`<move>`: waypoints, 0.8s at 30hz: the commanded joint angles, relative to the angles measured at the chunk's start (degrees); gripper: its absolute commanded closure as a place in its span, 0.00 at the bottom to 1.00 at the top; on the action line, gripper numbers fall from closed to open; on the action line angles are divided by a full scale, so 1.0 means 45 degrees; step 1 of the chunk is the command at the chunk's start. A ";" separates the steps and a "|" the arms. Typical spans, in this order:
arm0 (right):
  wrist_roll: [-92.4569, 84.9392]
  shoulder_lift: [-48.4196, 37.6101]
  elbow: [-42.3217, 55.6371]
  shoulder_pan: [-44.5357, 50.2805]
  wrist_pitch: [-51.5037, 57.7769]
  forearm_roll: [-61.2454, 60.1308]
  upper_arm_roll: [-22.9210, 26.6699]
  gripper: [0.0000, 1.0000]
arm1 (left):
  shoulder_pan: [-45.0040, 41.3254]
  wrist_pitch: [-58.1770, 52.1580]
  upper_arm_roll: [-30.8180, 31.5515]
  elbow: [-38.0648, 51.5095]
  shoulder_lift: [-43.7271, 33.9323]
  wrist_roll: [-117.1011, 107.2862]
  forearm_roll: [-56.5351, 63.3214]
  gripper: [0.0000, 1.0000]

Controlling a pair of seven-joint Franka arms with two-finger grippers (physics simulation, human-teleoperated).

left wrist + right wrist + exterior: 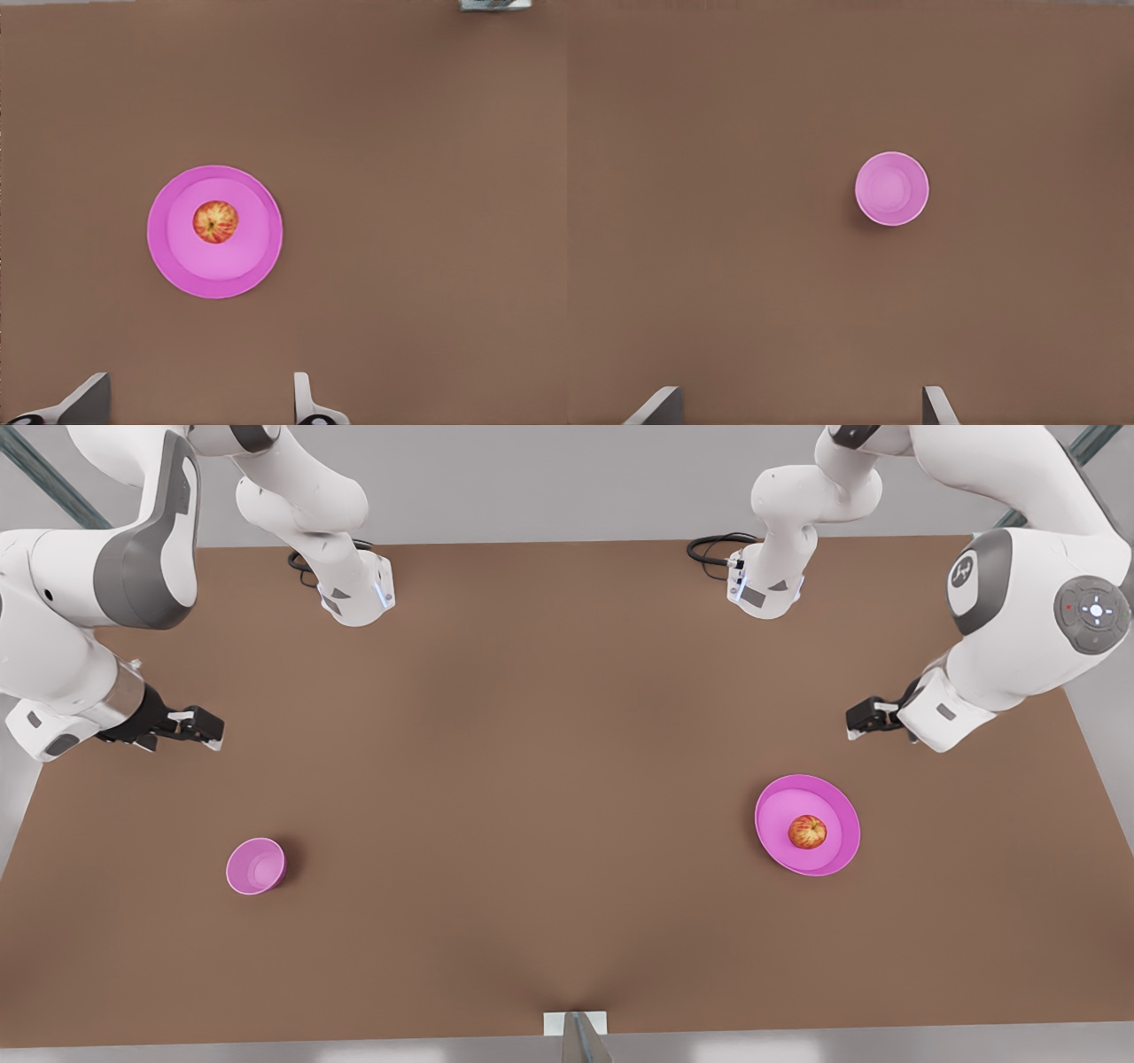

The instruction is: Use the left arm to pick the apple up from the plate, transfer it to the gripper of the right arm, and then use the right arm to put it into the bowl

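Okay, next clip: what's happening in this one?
Nothing is being handled yet. The apple sits on the plate at the front view's right, and the bowl stands empty at its left. The left gripper hovers open above and beside the plate, holding nothing. The right gripper waits open up near the bowl's side of the table.

Both white Franka arms are just hanging above the brown table, elbows bent out wide. The left arm's black two-finger gripper (858,720) sits on the front view's right, fingers spread wide apart with nothing between them. The right arm's black two-finger gripper (211,731) is over on the front view's left, same deal, fingers parted and nothing held.
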State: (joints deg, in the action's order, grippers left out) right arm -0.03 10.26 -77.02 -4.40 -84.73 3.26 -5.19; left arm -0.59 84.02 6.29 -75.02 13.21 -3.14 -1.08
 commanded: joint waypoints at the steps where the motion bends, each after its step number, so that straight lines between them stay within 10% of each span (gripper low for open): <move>1: -0.0012 -0.0014 0.0006 0.0002 -0.0038 -0.0001 -0.0018 0.00 | 0.0054 0.0529 0.0009 0.0029 0.0247 0.0443 0.0259 0.00; 9: -0.0012 -0.0014 0.0006 -0.0017 -0.0038 -0.0001 0.0001 0.00 | 0.0679 0.9376 -0.0050 -0.4775 0.2376 -0.0866 0.0201 0.00; 24: -0.0012 0.0044 0.0026 0.0002 -0.0018 -0.0021 -0.0038 0.00 | 0.0894 1.3029 -0.0206 -0.7490 0.3743 -0.0749 0.1354 0.00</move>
State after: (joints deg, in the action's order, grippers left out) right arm -0.05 10.50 -76.93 -4.39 -84.90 3.27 -5.35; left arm 3.40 138.37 5.38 -108.82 29.89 -5.14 4.00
